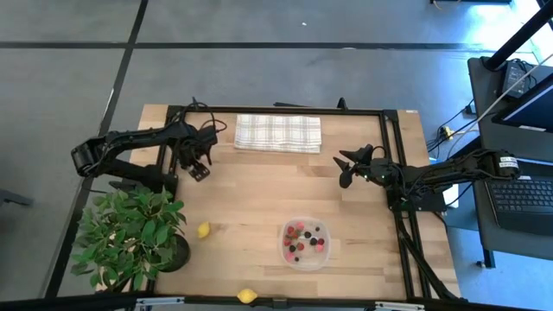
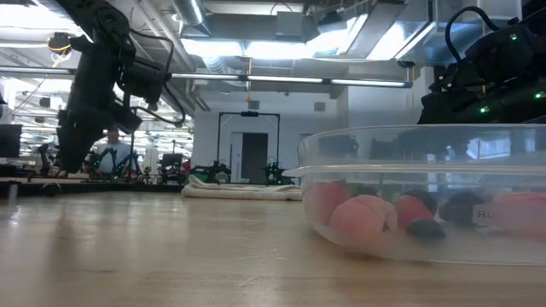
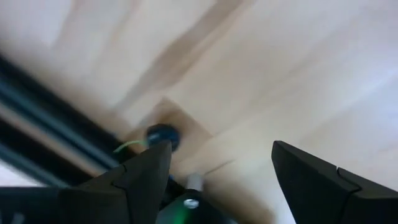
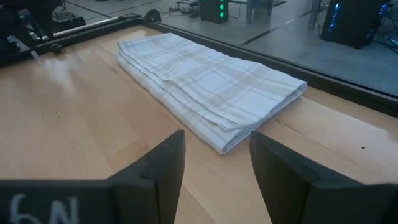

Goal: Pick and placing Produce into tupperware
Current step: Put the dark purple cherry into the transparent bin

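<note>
Berries in tupperware (image 1: 305,244); 2 lemons (image 1: 203,230) loose near plant (image 1: 130,238); both grippers (image 1: 198,164) (image 1: 344,167) spread, empty

Lighting's pretty even from overhead in the high view: the wooden table (image 1: 259,199) is evenly lit with only soft, short shadows under the potted plant (image 1: 130,238) in the lower left. A cool bluish patch washes out the floor at the upper right.

The low view is backlit. Ceiling lights (image 2: 256,47) across the top blow out to white, and the left arm (image 2: 94,85) at upper left reads as a near silhouette. The tupperware (image 2: 409,170) at right is too close and goes soft, with glare along its rim.

The left wrist view is heavily blurred except for the gripper fingers. The right wrist view is crisp on the checked cloth (image 4: 211,87), softer on the near fingers (image 4: 155,174) at the bottom.
</note>
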Robot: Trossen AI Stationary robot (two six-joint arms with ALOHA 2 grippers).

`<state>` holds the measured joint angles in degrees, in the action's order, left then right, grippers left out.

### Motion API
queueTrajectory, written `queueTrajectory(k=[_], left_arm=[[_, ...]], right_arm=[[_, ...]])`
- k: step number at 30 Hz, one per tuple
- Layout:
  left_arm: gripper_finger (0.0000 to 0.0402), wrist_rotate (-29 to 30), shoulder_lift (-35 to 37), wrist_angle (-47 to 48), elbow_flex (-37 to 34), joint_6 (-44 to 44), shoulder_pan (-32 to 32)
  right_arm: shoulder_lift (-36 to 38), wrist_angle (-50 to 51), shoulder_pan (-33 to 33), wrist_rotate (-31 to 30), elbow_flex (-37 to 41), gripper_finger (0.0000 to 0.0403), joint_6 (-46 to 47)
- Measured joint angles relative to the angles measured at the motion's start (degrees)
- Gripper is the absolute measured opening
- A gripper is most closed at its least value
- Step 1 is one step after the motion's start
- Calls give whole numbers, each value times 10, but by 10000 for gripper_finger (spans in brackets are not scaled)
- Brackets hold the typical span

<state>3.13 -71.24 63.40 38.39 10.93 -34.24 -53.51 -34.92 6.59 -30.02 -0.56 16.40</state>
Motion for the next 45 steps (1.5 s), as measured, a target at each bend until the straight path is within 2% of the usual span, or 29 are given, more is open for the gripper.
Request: queueTrajectory(k=[3,8,12,15,23,26,30,32,37,45], left_arm=[[271,-27,0,-5,0,-11,0],[271,-39,0,-6,0,-16,0],[271,-139,0,-40,0,-29,4],[271,-177,0,-67,5,-55,12],[271,-155,0,-67,85,-158,14],[271,-116,0,-63,102,-218,14],[271,-36,-1,-24,98,-277,12],[271,-11,-6,13,94,-279,8],[271,25,-17,47,84,-280,1],[271,34,-59,23,48,-317,1]], right_arm=[[0,0,0,0,0,182,0],[0,0,0,0,0,182,0],[0,-1,0,0,0,182,0],[0,-1,0,0,0,182,0],[0,-1,0,0,0,182,0],[0,-1,0,0,0,182,0],[0,-1,0,0,0,182,0],[0,-1,0,0,0,182,0],[0,-1,0,0,0,182,0],[0,-8,0,0,0,182,12]])
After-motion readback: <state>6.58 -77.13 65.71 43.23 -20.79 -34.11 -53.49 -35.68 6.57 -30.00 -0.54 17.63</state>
